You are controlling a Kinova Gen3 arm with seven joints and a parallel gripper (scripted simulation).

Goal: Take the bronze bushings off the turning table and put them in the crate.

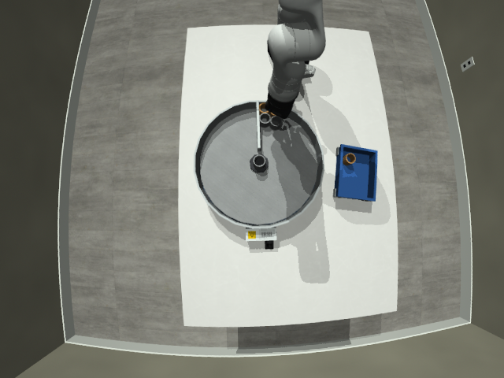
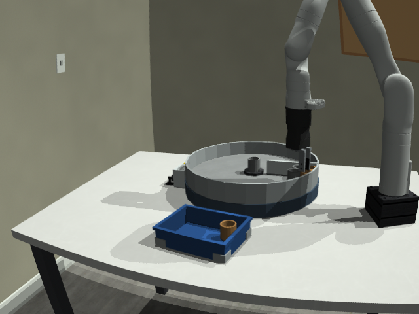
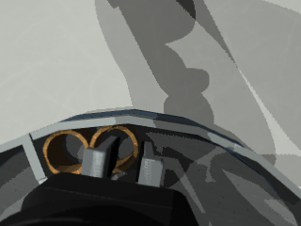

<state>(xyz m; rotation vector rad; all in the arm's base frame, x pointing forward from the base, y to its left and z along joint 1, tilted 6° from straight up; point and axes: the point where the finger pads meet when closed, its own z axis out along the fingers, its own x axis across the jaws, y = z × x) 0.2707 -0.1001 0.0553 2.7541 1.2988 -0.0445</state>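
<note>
Bushing of bronze (image 1: 272, 114) (image 2: 305, 173) (image 3: 135, 146), the nearer of two, is just below my gripper (image 1: 280, 107) (image 2: 305, 169) (image 3: 129, 153) and a little to its left in the wrist view. It stands upright, so its long axis runs nearly along my fingers. These are partly open, with nothing gripped; one seems above its bore, the other outside its wall, so I judge that lowering must keep this wall between them. Further left is the second bronze bushing (image 1: 261, 108) (image 2: 313, 167) (image 3: 46, 153). Both are on the turning table (image 1: 227, 183) (image 2: 230, 192) (image 3: 179, 123), beside steel bushings (image 1: 260, 119) (image 2: 293, 174). My own body hides the fingertips from above, and I cannot tell if they touch. Well apart from me is the crate (image 1: 376, 175) (image 2: 196, 248), already with one bronze bushing.
</note>
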